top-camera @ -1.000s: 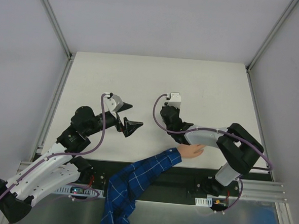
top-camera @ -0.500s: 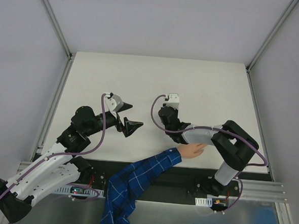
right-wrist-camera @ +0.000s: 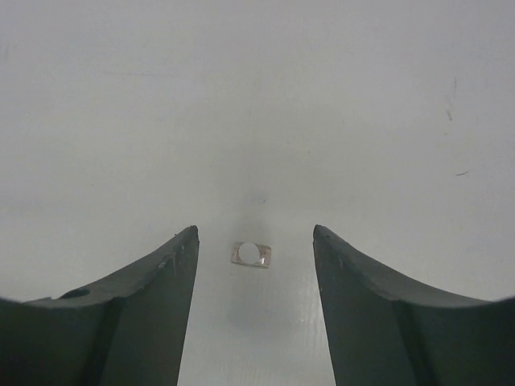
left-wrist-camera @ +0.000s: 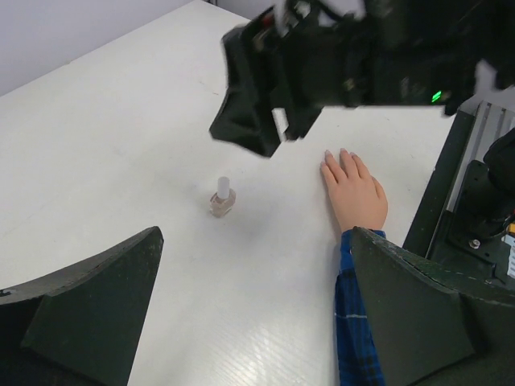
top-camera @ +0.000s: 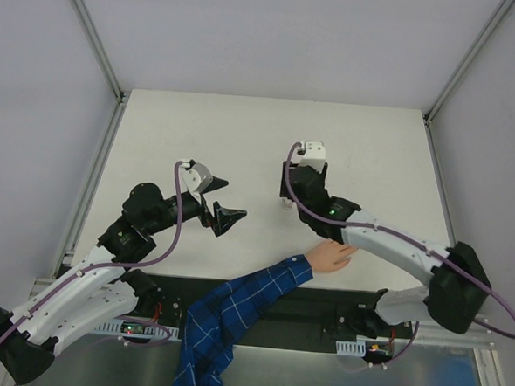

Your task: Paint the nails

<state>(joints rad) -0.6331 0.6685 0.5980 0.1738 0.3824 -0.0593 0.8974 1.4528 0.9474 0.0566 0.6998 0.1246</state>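
Here, the right gripper (right-wrist-camera: 253, 241) hangs directly over the polish bottle (left-wrist-camera: 223, 198).
Jaws parted, gripping nothing; left gripper (top-camera: 225, 201) spread, idle. The hand (left-wrist-camera: 354, 193) lies flat on the tabletop (top-camera: 373, 156), nails (left-wrist-camera: 336, 153) away from the bottle.

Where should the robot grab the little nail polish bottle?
Probably by the white cap of the nail polish bottle, coming straight down from above. It stands upright and alone on the table, and the right gripper hangs open right over it.
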